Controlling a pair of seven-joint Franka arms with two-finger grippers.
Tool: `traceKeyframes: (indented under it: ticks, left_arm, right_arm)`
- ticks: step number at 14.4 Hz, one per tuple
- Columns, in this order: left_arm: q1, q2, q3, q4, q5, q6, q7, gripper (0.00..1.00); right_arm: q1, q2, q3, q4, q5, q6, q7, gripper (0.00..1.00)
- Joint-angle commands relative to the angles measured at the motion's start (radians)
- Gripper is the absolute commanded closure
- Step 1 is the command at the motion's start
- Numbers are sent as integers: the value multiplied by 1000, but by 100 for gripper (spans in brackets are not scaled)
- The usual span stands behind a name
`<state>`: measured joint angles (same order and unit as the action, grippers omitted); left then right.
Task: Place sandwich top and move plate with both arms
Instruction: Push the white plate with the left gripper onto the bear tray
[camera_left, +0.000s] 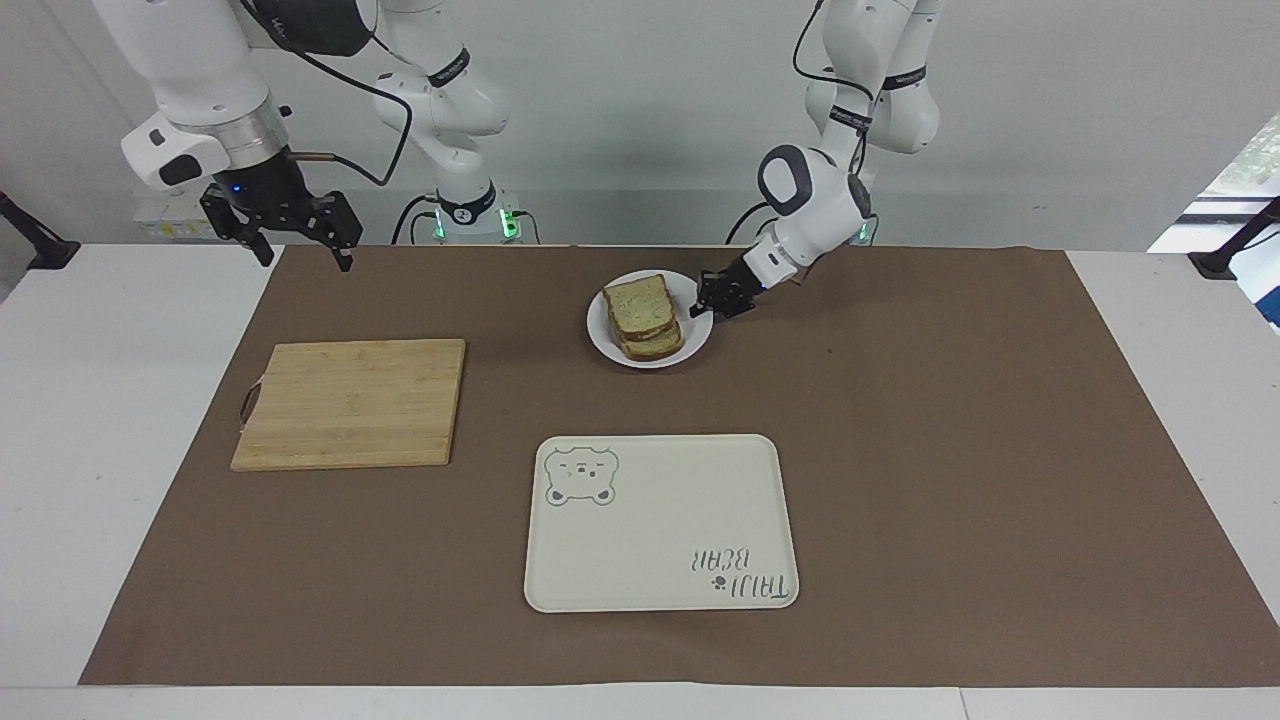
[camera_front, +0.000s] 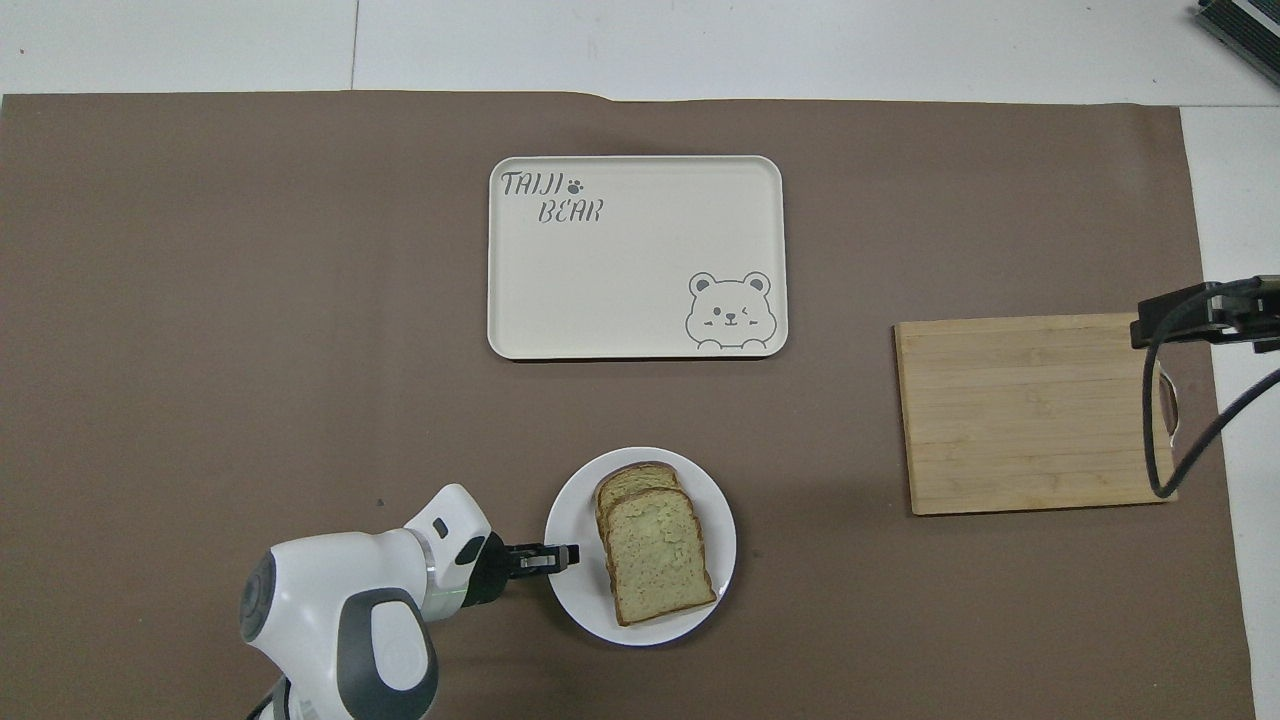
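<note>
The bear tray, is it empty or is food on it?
Empty. The bear tray shows only its drawing and letters; the bread sits on the plate.

We read "TAIJI BEAR" with a small paw print, lettered in grey in one corner of the cream tray; a drawn bear face sits in its opposite corner. We find no other legible text.

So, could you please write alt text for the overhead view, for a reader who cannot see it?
The left gripper grips the rim of the plate, which carries the sandwich top stacked on another slice. A cream bear tray lies farther from the robots, a wooden cutting board toward the right arm's end.
</note>
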<state>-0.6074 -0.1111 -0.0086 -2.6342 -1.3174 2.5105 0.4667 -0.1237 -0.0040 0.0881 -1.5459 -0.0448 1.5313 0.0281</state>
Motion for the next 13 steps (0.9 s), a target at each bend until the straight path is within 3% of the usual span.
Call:
traceKeyframes:
  ticks: [1,4,7,13]
  left_arm:
    - [161,-1,-1,37,-49,-174,105,100]
    - [260,39,-1,118,-166,-263,217,100]
    - [362,105,-1,230,-175,-378,259,100]
    - [379,316,1,549,-163,-343,248,100]
  right_arm:
    - [-2,-1,7,0,-12,-2,10,0]
    - [-2,-1,7,0,-12,-2,10,0]
    - [-2,-1,7,0,-12,-2,10,0]
    - [-2,-1,7,0,-12,-2,10,0]
